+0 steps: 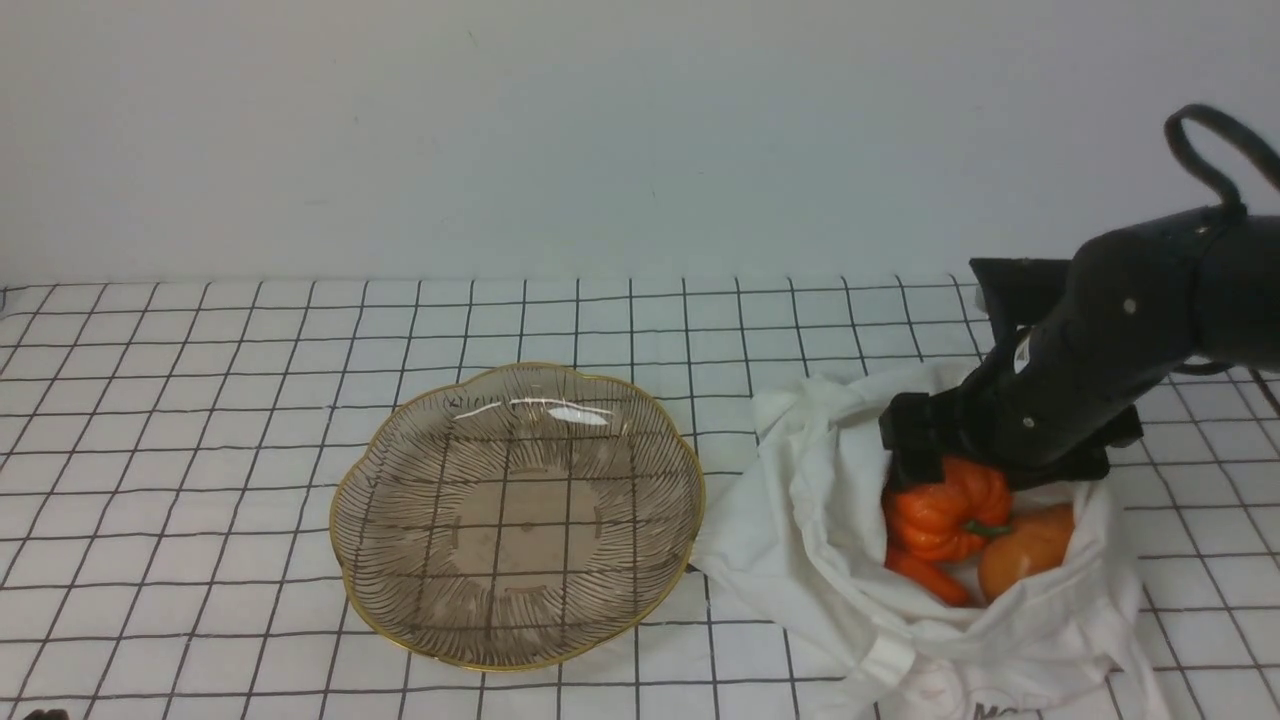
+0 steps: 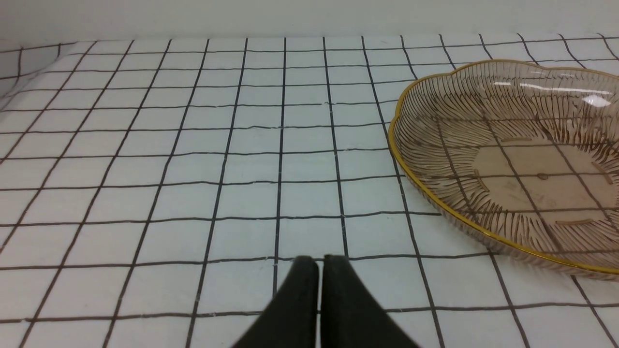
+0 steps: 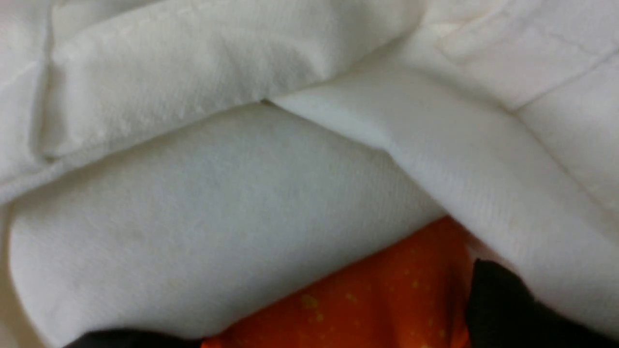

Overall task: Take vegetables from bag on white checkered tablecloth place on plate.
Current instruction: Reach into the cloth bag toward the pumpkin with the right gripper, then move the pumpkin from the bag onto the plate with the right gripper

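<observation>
Right gripper (image 1: 912,468) reaches into the white cloth bag (image 1: 820,540), just right of the plate (image 1: 400,620).
Front view: pumpkin (image 1: 945,510), carrot (image 1: 925,578) and smooth orange piece (image 1: 1025,550) lie in the bag. Left wrist view: left gripper (image 2: 319,263) closed and empty, near the plate. Right wrist view: black fingertips (image 3: 503,304) flank the pumpkin; whether they clamp it is unclear.

- A plain, pale grey-white wall (image 1: 600,130) fills the far side, marked by a few faint scuffs.
- Its lower edge runs straight and level across the front view.
- Light is soft and even, and shadows are faint.
</observation>
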Motion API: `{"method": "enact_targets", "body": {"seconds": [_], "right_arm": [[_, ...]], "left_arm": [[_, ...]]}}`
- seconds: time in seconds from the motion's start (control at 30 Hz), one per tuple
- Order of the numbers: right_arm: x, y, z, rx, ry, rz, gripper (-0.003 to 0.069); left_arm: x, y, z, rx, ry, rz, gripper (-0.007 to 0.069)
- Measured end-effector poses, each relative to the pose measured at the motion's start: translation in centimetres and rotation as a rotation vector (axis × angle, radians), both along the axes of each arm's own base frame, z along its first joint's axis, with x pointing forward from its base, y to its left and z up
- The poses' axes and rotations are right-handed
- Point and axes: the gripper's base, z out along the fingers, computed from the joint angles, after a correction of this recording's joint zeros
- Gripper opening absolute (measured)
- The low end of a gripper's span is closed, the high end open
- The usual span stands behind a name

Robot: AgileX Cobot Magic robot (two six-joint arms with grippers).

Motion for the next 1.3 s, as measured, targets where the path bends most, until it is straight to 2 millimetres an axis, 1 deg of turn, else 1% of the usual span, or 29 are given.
{"method": "enact_targets", "body": {"seconds": [0.1, 0.2, 0.33, 0.47, 0.53, 0.67, 0.73, 0.77, 0.8, 0.83, 0.87, 0.9, 0.97, 1.0, 1.07, 1.13, 1.17, 1.2, 1.23, 1.27, 1.3], "right_arm": [[-0.1, 0.0, 0.0, 0.0, 0.008, 0.01, 0.0664], [-0.2, 0.0, 0.0, -0.006, 0.022, 0.018, 0.0601], [-0.5, 0.0, 0.0, -0.023, 0.055, 0.05, 0.0591], [-1.3, -0.2, 0.8, -0.031, 0.095, 0.057, 0.0591], [-2.0, -0.4, 2.1, -0.024, 0.099, 0.057, 0.0591], [-3.7, -0.7, 5.7, 0.016, 0.044, 0.05, 0.0591], [-4.7, -0.8, 7.9, 0.059, -0.009, 0.045, 0.0591], [-5.0, -0.9, 8.4, 0.069, -0.023, 0.046, 0.0591], [-5.6, -0.8, 9.4, 0.101, -0.044, 0.053, 0.0591], [-5.6, -0.8, 9.5, 0.107, -0.048, 0.055, 0.0591], [-6.3, -0.5, 10.5, 0.144, -0.076, 0.08, 0.0589], [-6.8, 0.0, 11.3, 0.167, -0.113, 0.121, 0.0589], [-7.3, 1.0, 12.1, 0.202, -0.155, 0.179, 0.0589], [-7.7, 2.1, 12.7, 0.225, -0.206, 0.247, 0.0589], [-8.1, 4.3, 12.9, 0.265, -0.264, 0.343, 0.0589], [-8.3, 6.8, 12.5, 0.305, -0.307, 0.416, 0.0589], [-8.0, 8.1, 11.9, 0.317, -0.319, 0.443, 0.0589], [-8.0, 9.1, 11.6, 0.323, -0.326, 0.465, 0.0589], [-7.8, 9.5, 11.3, 0.324, -0.323, 0.474, 0.0589], [-7.3, 11.4, 10.0, 0.319, -0.307, 0.512, 0.0589], [-6.9, 12.3, 8.9, 0.309, -0.282, 0.528, 0.0589]], "left_arm": [[0.0, 0.0, 0.0, 0.0, 0.0, 0.0, -0.0008], [0.0, 0.0, 0.0, 0.0, 0.0, 0.0, -0.0008], [0.0, 0.0, 0.0, 0.0, 0.0, 0.0, -0.0008], [0.0, 0.0, 0.0, 0.0, 0.0, 0.0, -0.0008], [0.0, 0.0, 0.0, 0.0, 0.0, 0.0, -0.0008], [0.0, 0.0, 0.0, 0.0, 0.0, 0.0, -0.0008], [0.0, 0.0, 0.0, 0.0, 0.0, 0.0, -0.0008], [0.0, 0.0, 0.0, 0.0, 0.0, 0.0, -0.0008], [0.0, 0.0, 0.0, 0.0, 0.0, 0.0, -0.0008], [0.0, 0.0, 0.0, 0.0, 0.0, 0.0, -0.0008], [0.0, 0.0, 0.0, 0.0, 0.0, 0.0, -0.0008], [0.0, 0.0, 0.0, 0.0, 0.0, 0.0, -0.0008], [0.0, 0.0, 0.0, 0.0, 0.0, 0.0, -0.0008], [0.0, 0.0, 0.0, 0.0, 0.0, 0.0, -0.0008], [0.0, 0.0, 0.0, 0.0, 0.0, 0.0, -0.0008], [0.0, 0.0, 0.0, 0.0, 0.0, 0.0, -0.0008], [0.0, 0.0, 0.0, 0.0, 0.0, 0.0, -0.0008], [0.0, 0.0, 0.0, 0.0, 0.0, 0.0, -0.0008], [0.0, 0.0, 0.0, 0.0, 0.0, 0.0, -0.0008], [0.0, 0.0, 0.0, 0.0, 0.0, 0.0, -0.0008], [0.0, 0.0, 0.0, 0.0, 0.0, 0.0, -0.0008]]}}
